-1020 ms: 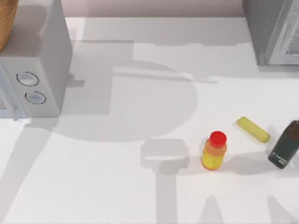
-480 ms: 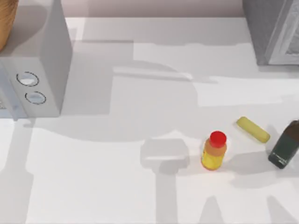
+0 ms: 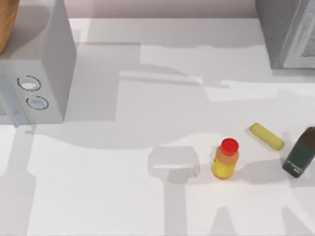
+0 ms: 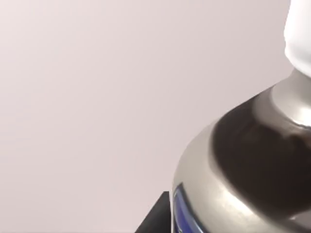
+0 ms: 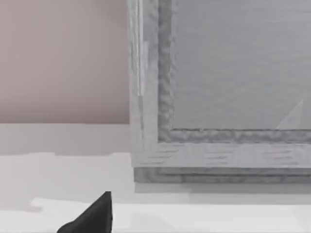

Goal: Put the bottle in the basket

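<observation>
The bottle looms close in the left wrist view, with a white cap, a grey shoulder, dark contents and a blue label edge. It hangs against a plain pale wall, held by my left gripper, whose one black finger shows beside the bottle's body. The basket is a tan woven edge at the far left corner of the top view, on top of the grey microwave. My right gripper shows as a dark tip, low above the table and facing a grey cabinet.
On the table's right stand a small yellow-orange bottle with a red cap and a dark green bottle, with a yellow stick lying between them. The cabinet fills the far right corner.
The large round shadow on the middle of the table has shrunk away, and the shadows at the left have shifted. The things on the table have not moved.
</observation>
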`<state>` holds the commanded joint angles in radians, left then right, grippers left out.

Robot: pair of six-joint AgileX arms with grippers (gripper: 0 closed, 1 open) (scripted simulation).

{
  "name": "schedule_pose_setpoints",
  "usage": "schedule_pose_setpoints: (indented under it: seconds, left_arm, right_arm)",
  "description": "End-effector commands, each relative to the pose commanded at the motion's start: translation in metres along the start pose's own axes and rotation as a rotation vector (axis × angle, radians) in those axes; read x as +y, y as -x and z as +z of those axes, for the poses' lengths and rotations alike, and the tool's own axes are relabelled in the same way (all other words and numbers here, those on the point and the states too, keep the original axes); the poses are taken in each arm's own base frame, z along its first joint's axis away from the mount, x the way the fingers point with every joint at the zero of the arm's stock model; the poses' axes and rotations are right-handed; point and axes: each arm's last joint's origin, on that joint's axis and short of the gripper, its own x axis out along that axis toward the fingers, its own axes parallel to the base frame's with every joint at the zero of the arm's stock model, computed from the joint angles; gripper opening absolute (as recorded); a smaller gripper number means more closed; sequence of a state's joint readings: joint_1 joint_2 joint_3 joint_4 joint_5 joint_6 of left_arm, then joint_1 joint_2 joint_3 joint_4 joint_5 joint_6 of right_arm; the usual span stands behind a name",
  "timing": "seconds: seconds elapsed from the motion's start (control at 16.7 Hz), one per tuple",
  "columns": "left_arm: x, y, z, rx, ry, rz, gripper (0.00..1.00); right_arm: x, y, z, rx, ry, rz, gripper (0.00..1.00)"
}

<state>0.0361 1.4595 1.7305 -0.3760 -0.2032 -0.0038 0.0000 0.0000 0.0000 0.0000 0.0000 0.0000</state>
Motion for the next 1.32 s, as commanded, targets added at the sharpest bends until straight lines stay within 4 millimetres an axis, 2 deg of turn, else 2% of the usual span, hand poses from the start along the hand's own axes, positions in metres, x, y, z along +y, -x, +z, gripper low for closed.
schedule_pose_setpoints:
  seconds: [0.36, 0.6, 1.32]
  left_arm:
    - [0.001, -0.028, -0.022, -0.009, 0.004, 0.0, 0.0]
    - [0.002, -0.029, -0.023, -0.007, 0.003, 0.001, 0.0]
    - [0.002, -0.029, -0.023, -0.007, 0.003, 0.001, 0.9]
  right_arm:
    - [0.0, 0.0, 0.0, 0.0, 0.0, 0.0, 1.0]
    - [0.0, 0.0, 0.0, 0.0, 0.0, 0.0, 1.0]
    - [0.0, 0.0, 0.0, 0.0, 0.0, 0.0, 1.0]
